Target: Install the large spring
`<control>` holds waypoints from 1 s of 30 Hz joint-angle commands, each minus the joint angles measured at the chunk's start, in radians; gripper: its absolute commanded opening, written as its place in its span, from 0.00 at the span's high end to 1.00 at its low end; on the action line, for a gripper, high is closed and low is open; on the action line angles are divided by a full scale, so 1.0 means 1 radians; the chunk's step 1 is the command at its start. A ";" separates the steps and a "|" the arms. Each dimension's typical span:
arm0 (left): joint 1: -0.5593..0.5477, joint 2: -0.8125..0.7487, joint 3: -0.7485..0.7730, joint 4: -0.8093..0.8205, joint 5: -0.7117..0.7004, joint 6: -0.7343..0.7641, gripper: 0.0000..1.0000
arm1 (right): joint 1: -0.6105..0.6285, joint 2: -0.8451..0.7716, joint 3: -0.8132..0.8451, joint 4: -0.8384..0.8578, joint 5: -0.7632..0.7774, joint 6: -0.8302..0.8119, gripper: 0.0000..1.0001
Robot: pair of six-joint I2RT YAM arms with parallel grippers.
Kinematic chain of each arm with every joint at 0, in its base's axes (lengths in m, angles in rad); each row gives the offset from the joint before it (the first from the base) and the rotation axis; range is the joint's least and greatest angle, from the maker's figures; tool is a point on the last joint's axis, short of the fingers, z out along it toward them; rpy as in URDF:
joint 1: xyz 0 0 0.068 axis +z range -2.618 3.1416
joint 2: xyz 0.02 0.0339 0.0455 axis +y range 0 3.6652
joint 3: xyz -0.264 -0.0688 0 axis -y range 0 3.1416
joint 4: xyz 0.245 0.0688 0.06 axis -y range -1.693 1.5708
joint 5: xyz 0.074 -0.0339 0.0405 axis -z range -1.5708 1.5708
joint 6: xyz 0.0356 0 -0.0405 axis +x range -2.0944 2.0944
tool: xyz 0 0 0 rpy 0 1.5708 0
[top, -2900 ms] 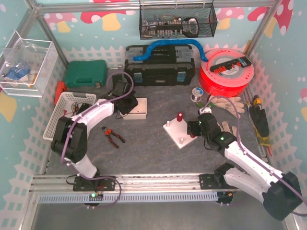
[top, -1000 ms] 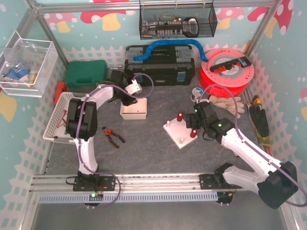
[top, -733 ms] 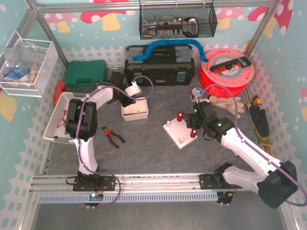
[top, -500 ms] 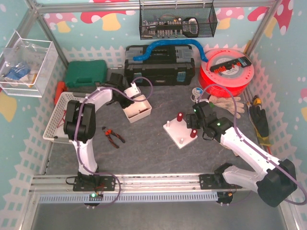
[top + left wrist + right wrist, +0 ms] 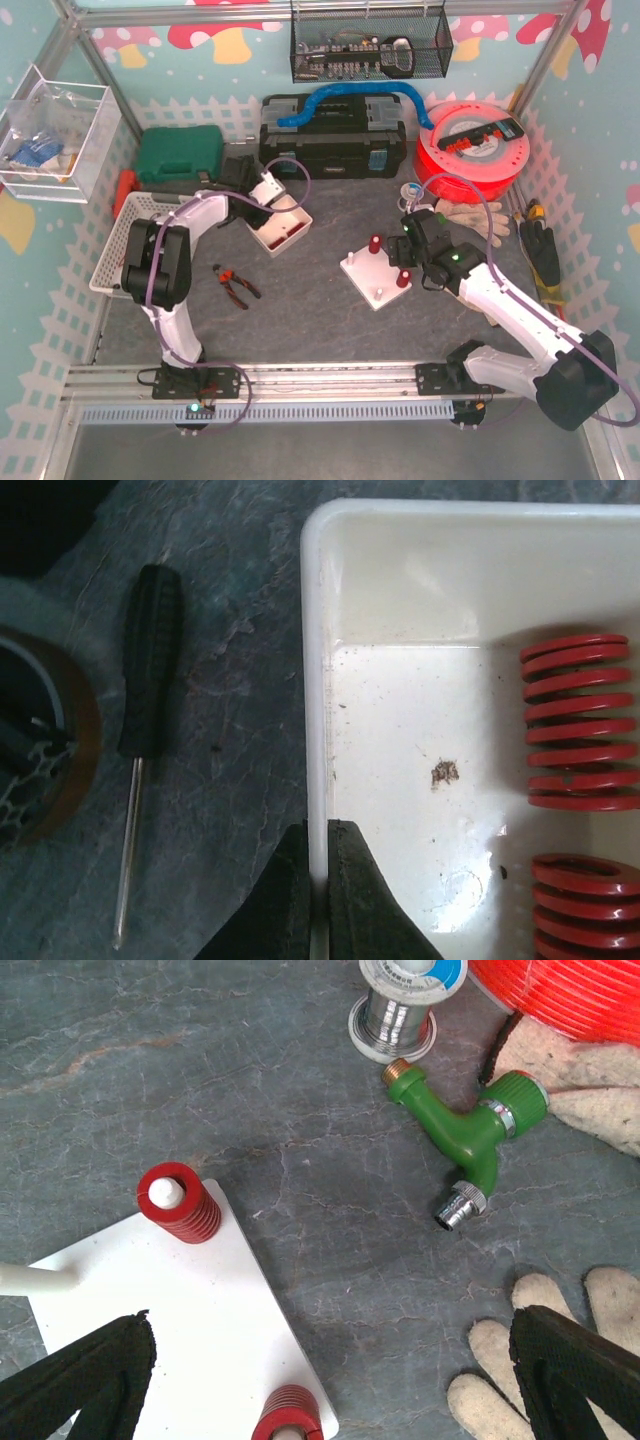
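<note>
From above: grips the rim of the white plastic tray (image 5: 303, 217) with the left fingers (image 5: 262, 198) on the grey desk (image 5: 320, 330). Left wrist: pinches that wall tight, with two large red coil springs (image 5: 578, 720) lying inside (lower one cut off). Right wrist: holds the right fingers (image 5: 330, 1335) spread wide and empty over the white peg plate (image 5: 150, 1300), which bears small red springs (image 5: 180, 1203).

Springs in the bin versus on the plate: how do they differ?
Bin springs lie on their sides, loose; plate springs stand upright on pegs. Bin springs sit in the white bin the left gripper pinches; plate springs sit under the open right gripper. Both are red coils.
</note>
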 commanded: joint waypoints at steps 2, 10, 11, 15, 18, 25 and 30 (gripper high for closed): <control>0.004 -0.006 -0.012 0.038 -0.096 -0.194 0.97 | 0.002 -0.004 0.034 -0.009 0.020 -0.028 0.04; -0.040 -0.007 -0.046 0.058 -0.187 -0.495 0.94 | 0.004 0.018 0.049 -0.001 0.020 -0.050 0.04; -0.054 -0.006 -0.056 0.057 -0.214 -0.506 0.94 | 0.003 0.020 0.052 0.001 0.022 -0.058 0.04; -0.102 -0.021 -0.104 0.057 -0.246 -0.577 0.94 | 0.004 0.029 0.066 0.001 0.035 -0.083 0.04; -0.119 -0.032 -0.125 0.058 -0.280 -0.612 0.89 | 0.003 0.031 0.071 0.001 0.034 -0.086 0.04; -0.097 -0.058 -0.123 0.055 -0.344 -0.604 0.82 | 0.002 0.035 0.090 0.000 0.030 -0.083 0.04; -0.065 -0.064 -0.137 0.055 -0.312 -0.588 0.78 | 0.002 0.031 0.101 0.000 0.045 -0.083 0.04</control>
